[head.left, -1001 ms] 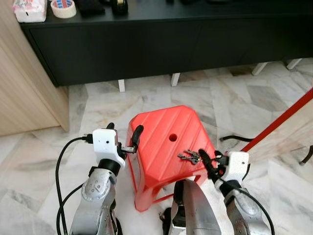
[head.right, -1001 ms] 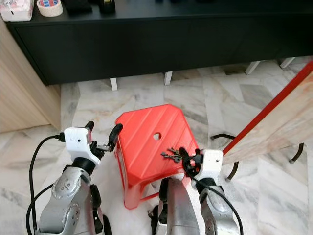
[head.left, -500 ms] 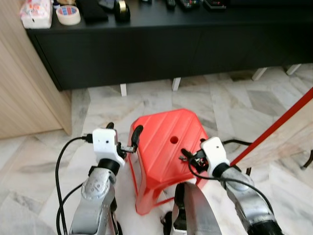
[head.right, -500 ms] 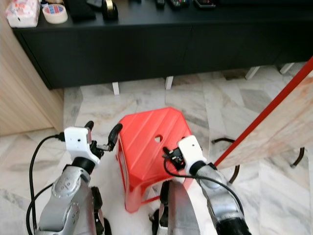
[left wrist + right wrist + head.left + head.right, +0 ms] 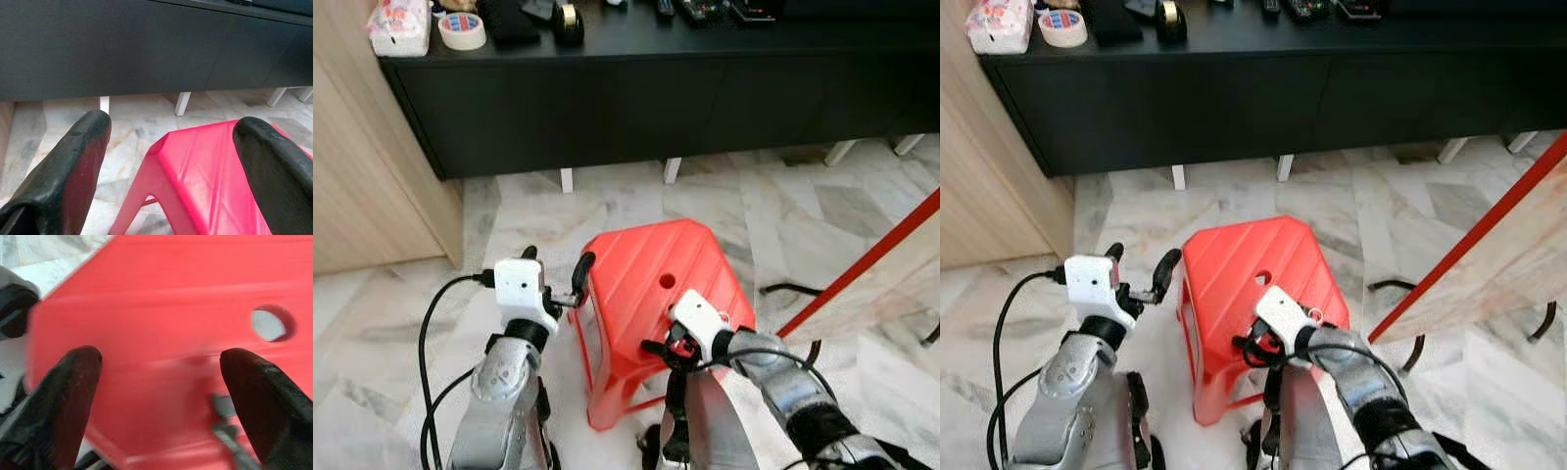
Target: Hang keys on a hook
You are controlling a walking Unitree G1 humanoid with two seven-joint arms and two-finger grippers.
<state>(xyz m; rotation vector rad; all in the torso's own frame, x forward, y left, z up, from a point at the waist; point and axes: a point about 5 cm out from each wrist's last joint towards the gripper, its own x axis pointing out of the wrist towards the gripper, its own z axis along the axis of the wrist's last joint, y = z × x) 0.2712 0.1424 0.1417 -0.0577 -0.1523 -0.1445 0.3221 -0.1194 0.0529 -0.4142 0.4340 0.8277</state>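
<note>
Right gripper (image 5: 156,396) spread wide over the red stool (image 5: 636,284), keys (image 5: 226,423) lying on the stool near one fingertip, left gripper (image 5: 171,161) released too, beside the stool's edge

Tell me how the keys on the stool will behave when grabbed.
Probably floppy: the keys look a loose metal bunch, so some may dangle. The stool looks smooth plastic, so they could slide under the open right gripper.

Keys (image 5: 226,423) blurred, partly cut off
</note>
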